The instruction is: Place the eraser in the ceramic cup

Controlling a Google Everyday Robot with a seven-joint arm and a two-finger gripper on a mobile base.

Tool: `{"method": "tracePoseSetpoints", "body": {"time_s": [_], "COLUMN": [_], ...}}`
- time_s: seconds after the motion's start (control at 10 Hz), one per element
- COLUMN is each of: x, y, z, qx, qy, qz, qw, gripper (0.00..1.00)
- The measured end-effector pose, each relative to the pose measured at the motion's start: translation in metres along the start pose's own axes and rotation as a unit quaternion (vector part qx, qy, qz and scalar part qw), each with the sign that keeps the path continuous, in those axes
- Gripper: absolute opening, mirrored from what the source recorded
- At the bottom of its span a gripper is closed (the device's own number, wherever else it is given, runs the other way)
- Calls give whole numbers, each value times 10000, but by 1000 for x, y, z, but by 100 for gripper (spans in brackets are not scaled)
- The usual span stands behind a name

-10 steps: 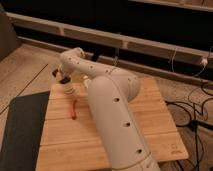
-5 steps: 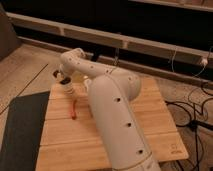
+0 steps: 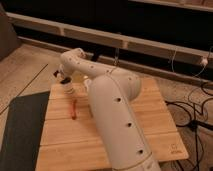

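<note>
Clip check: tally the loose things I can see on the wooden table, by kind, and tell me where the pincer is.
ceramic cup: 1
red pen: 1
eraser: 0 in view
Total: 2
The pincer sits just above the cup, at the far left corner of the wooden table; the arm hides part of the top.

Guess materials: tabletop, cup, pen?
Tabletop: looks like bamboo or light wood, matte, with plank seams and grain lines. Cup: probably ceramic, cream-white and smooth, under the gripper at the far left corner. Pen: likely plastic, thin uniform red; too small to be sure.
</note>
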Motion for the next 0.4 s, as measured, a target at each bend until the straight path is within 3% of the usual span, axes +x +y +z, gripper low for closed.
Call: {"method": "tracePoseSetpoints", "body": {"time_s": [0.4], "x": [-3], "y": [4], "z": [-1], "qx": [-63], "qy": [-49], "qz": [-45], "qw": [10000], "gripper": [80]}}
